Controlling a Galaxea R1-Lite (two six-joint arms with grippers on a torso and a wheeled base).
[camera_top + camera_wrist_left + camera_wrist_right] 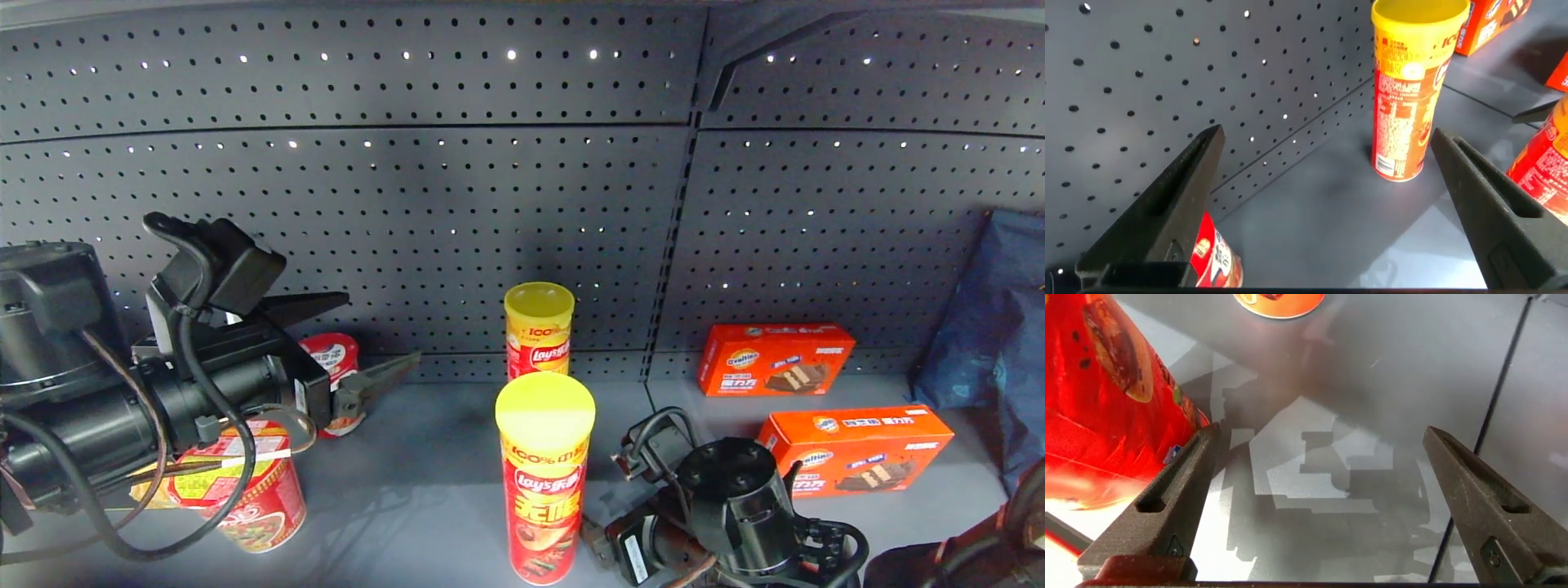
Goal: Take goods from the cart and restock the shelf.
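We are looking at a dark grey perforated back panel (408,204) that is rising behind a smooth grey shelf deck (408,490), with small points of light (511,55) shining through some of its holes, mostly along the upper rows. A slotted vertical upright (673,269) is dividing the panel into two bays, and a dark angled bracket (759,49) is jutting out near its top. Soft shadows are lying across the deck.

On the shelf (408,490), cans (544,482) stand between cups (253,490) left and boxes (853,449) right.
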